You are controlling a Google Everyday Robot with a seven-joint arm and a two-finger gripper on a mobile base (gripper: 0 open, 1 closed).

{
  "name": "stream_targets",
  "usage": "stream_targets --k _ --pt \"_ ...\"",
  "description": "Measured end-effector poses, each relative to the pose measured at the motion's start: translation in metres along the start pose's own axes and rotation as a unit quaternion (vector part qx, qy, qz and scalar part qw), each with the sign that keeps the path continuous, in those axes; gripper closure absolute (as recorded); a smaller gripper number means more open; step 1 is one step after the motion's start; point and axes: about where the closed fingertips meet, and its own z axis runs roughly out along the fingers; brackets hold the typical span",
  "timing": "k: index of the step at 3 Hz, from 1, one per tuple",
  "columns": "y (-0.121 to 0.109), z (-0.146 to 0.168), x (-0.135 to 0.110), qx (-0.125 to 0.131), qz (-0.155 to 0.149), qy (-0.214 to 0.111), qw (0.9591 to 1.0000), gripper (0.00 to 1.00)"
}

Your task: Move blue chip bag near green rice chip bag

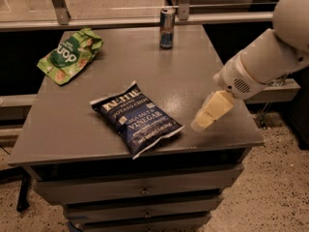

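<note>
The blue chip bag [137, 117] is lying flat at the centre of the frame, its lower corner sitting right at the front edge of the table [72, 129], and that is probably the main hazard: a glossy, puffy bag is likely to be slipping under a shallow pinch, and a nudge towards the bottom of the frame could be sending it off the edge. The gripper [202, 121] is hanging just right of the bag, low over the tabletop and apart from it, holding nothing; whether it is released or clenched I cannot tell. The green rice chip bag [67, 56] is resting at the upper left, well apart from the blue one and partly overhanging the table's left side, so a push that is carrying too far could be knocking it off. The can [167, 28] is standing upright at the top centre, off the straight path between the bags, though a wide swing of the arm [270, 57] might be tipping it. The tabletop is looking smooth, grey and faintly shiny, offering little grip. Drawers [140, 190] are sitting below it, a metal rail [120, 22] is running behind, and a speckled floor [275, 197] is showing at the lower right
</note>
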Motion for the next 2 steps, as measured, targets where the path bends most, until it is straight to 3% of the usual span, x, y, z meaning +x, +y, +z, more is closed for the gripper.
stream_targets --k 1,2 --pt "0.009 0.024 -0.019 -0.024 0.039 -0.046 0.9979 0.0" --pt "0.024 0.031 -0.039 -0.053 0.064 -0.094 0.9921 0.0"
